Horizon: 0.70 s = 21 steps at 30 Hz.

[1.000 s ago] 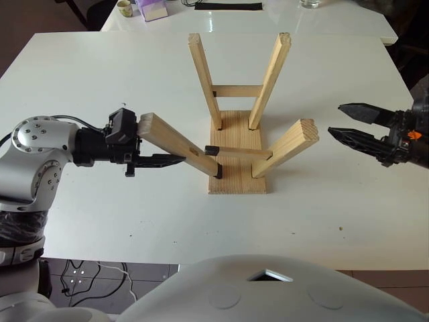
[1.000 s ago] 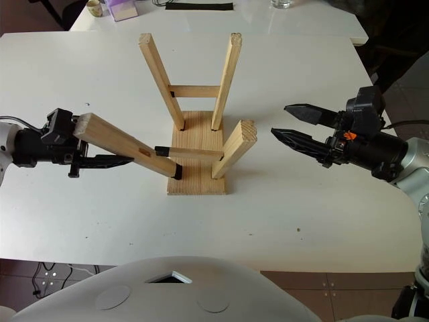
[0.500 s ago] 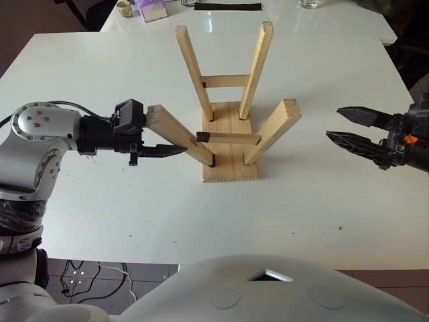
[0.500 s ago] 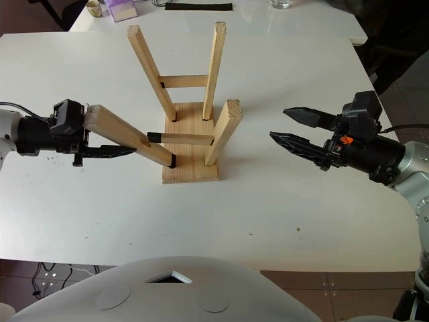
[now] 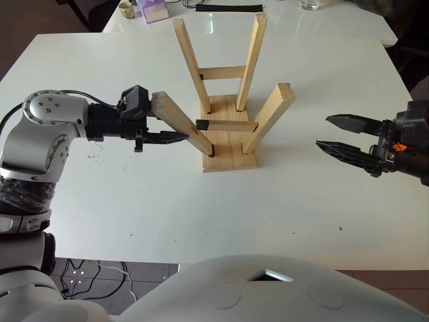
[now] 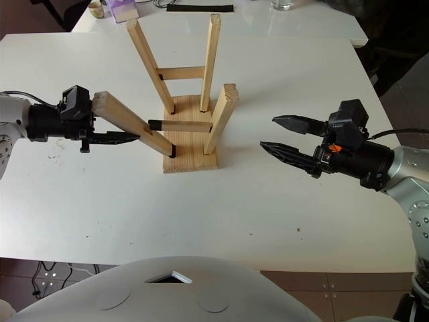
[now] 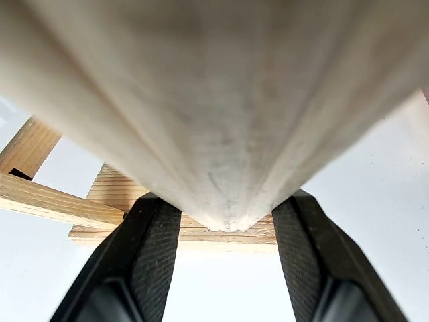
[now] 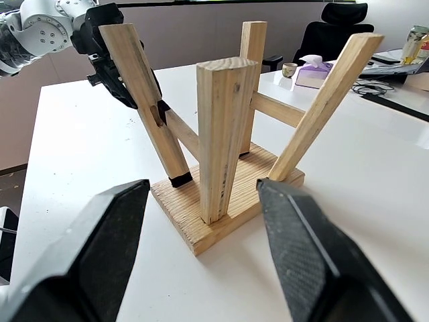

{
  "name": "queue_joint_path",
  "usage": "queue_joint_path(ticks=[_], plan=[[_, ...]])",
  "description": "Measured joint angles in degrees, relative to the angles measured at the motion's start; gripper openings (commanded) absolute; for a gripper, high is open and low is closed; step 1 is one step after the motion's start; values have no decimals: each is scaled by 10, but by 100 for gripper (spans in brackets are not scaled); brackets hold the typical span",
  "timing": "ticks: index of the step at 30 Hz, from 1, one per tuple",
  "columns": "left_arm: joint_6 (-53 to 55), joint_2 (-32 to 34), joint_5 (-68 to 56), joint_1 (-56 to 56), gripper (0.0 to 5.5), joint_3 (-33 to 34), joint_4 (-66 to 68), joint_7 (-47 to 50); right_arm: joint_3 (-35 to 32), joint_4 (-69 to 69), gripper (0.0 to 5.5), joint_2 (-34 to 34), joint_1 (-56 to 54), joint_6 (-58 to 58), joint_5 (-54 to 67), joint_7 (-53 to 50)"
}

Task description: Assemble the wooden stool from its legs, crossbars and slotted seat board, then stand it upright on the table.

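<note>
Pale wooden stool, upturned on its seat board, is sliding as the left gripper is pinching one leg, the spread right gripper nearing it for flipping.

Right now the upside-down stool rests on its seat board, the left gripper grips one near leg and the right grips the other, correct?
No: the right gripper is open and clear of the stool, as the right eye view shows. The left gripper does grip a near leg.

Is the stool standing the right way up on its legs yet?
No, the seat board lies flat on the table and the legs point up into the air.
</note>
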Motion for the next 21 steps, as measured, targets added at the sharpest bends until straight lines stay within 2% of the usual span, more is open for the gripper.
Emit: queue_joint_path(ticks=[21], plan=[[-77, -13, 36, -32, 203, -55, 32, 33, 31, -20, 293, 12, 7, -8, -7, -5]])
